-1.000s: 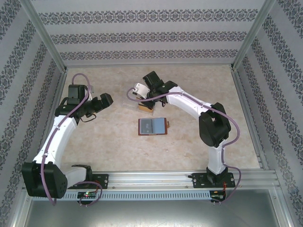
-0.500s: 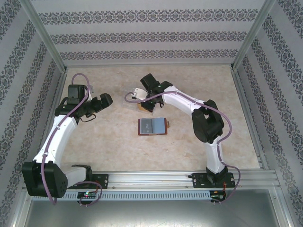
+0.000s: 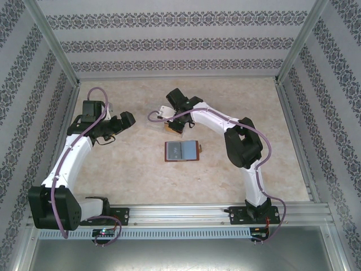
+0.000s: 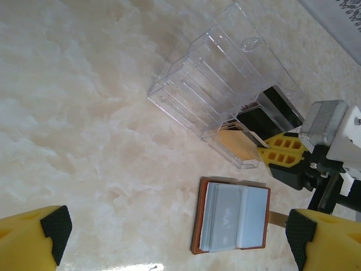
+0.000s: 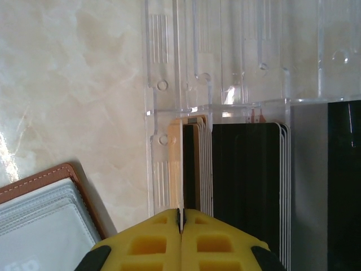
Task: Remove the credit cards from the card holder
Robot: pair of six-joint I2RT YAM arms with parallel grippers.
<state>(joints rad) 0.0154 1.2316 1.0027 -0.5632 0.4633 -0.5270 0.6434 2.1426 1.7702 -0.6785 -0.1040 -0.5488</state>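
Observation:
The brown leather card holder [image 3: 182,151] lies open on the marble table, its grey plastic sleeves [image 4: 234,223] facing up. Just behind it stands a clear plastic rack [image 4: 220,84] with several black and white cards [image 5: 245,180] in its near slots. My right gripper [image 5: 181,217] is shut on the edge of a thin beige card [image 5: 176,164] that stands in the rack's end slot [image 4: 237,144]. My left gripper [image 4: 177,234] hangs open above the table, left of the card holder, with nothing between its fingers [image 3: 127,119].
Patterned walls and metal posts [image 3: 56,51] enclose the table on three sides. The rack's upper tiers [image 5: 225,68] hold no cards. Bare marble [image 3: 130,169] lies left and in front of the card holder.
The right arm's elbow has swung left and its wrist has shifted slightly toward the rack, still shut. The left arm and the card holder have stayed in place.

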